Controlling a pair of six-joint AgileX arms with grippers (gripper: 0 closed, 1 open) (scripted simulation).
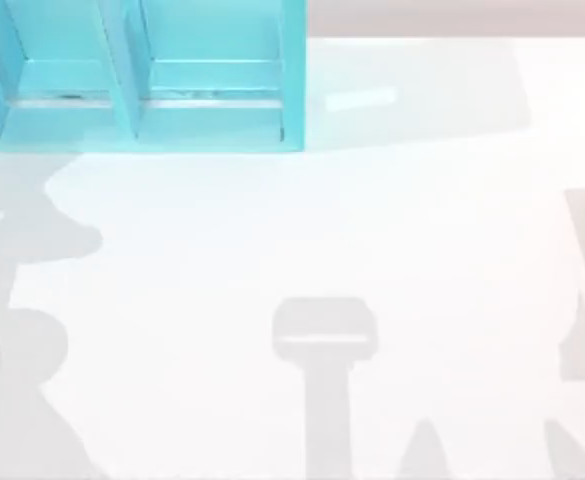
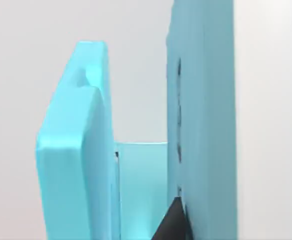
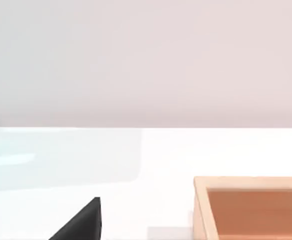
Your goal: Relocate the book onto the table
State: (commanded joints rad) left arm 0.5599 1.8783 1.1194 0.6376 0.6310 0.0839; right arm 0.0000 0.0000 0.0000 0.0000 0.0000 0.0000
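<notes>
1. Left wrist view: book (image 2: 73, 165), taken to be the upright teal slab. It cannot be told from a shelf part for certain. It stands just ahead of the left gripper (image 2: 171, 222), apart from it and across a narrow gap.
2. Handling, judged: a rigid hardback of moderate weight. The glossy cover is likely slippery, and the book is not fragile. It may tip or swing if pinched at a corner.
3. Hold, judged: clamp across the thickness, on both covers, near the middle of the free edge nearest the gripper.
4. Left gripper: a dark tip is in view, close against the shelf (image 2: 200, 125) wall. Whether it is open or closed cannot be told. It grips nothing that can be seen.
5. Right gripper (image 3: 81, 222): low over the table (image 1: 372, 250), well away from the shelf. Its state cannot be told.
6. Box (image 3: 200, 205): wooden, on the table beside the right gripper.
</notes>
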